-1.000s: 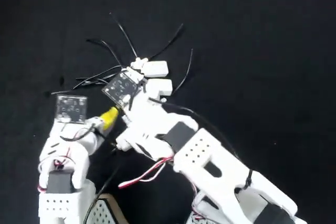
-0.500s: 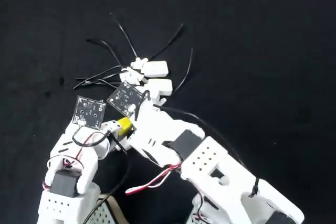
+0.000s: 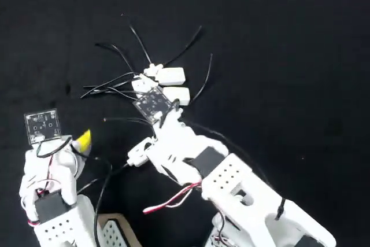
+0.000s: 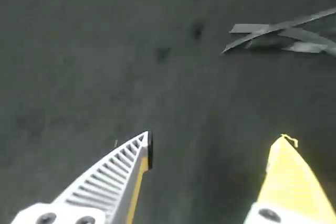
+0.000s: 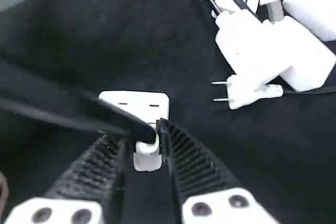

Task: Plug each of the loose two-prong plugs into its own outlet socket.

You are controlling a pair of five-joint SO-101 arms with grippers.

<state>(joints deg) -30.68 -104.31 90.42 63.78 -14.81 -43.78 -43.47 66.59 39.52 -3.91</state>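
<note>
1. Your right gripper (image 5: 143, 136) pinches a small white plug (image 5: 147, 157); its long axis runs along the fingers, its nose against the white socket block (image 5: 134, 102).
2. A second plug (image 5: 247, 90) lies flat near that block, its prongs pointing roughly toward it.
3. Your left gripper (image 4: 214, 136) hangs well apart from the block, jaws spread wide.

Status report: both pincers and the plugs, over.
Left pincer open over bare cloth. Right pincer shut on white plug by socket block. Second plug loose, prongs bare. Black cable crosses right pincer.
</note>
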